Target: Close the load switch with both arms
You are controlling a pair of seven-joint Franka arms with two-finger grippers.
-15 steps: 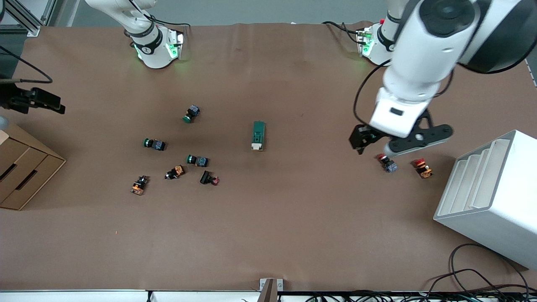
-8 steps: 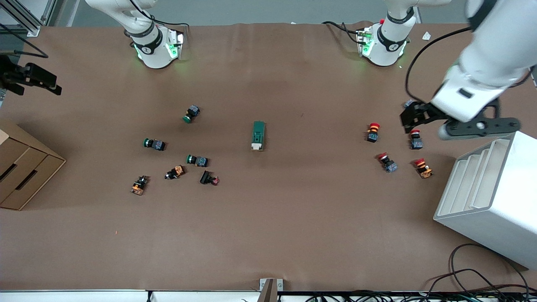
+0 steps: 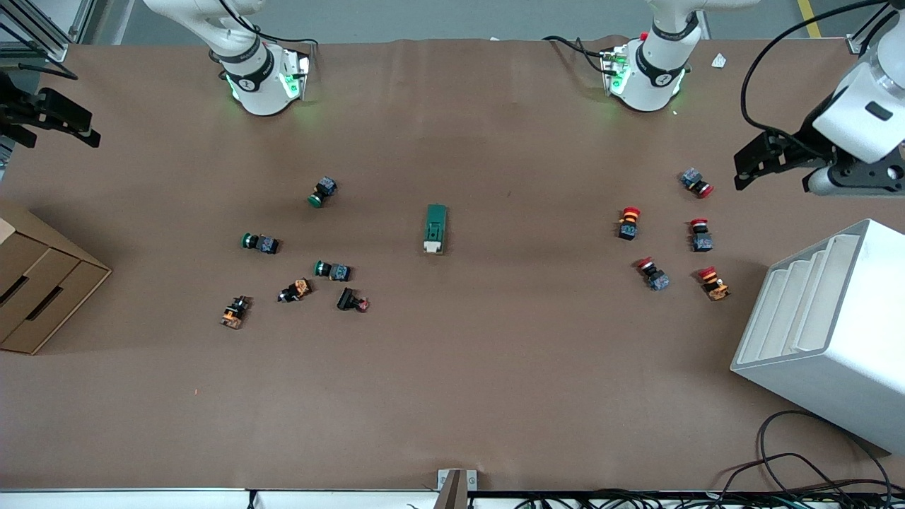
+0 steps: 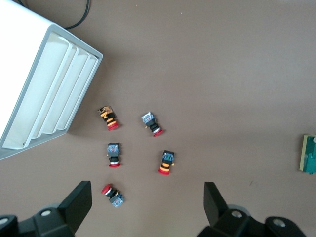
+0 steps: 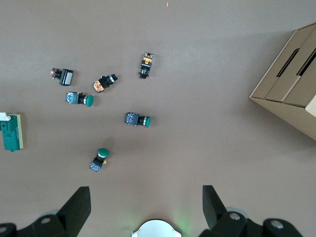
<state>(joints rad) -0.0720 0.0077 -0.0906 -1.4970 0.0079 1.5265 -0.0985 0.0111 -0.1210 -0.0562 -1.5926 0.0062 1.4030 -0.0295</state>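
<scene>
- The load switch (image 3: 436, 228) lies flat in the middle of the table (image 3: 452, 396). Its cream lever (image 3: 433, 246) is at the end nearer to the front camera. Nothing touches it.
- The left gripper (image 4: 146, 210) hangs over the left arm's end of the table, near the white rack (image 3: 834, 332). Its two fingers are wide apart and hold nothing.
- The right gripper (image 5: 145, 210) hangs over the right arm's end of the table, near the cardboard drawers (image 3: 35, 283). Its fingers are wide apart too, and empty.
- Both grippers are well apart from the switch, so each has a long way to go. On the way, the left one could knock the red push buttons (image 3: 629, 223), and the right one could knock the green push buttons (image 3: 260, 242).
- The switch is loose on the table. If one gripper pushes the lever and the other does not hold the green block, the switch would likely slide away and stay open.
- The switch is small, so two grippers meeting there could bump each other.
- The front view shows the whole switch and the lit bases, but it does not show the fingers well.
- The wrist views show clearly that the fingers are apart. Each catches the switch only at its edge, and the left wrist view cuts it off.
</scene>
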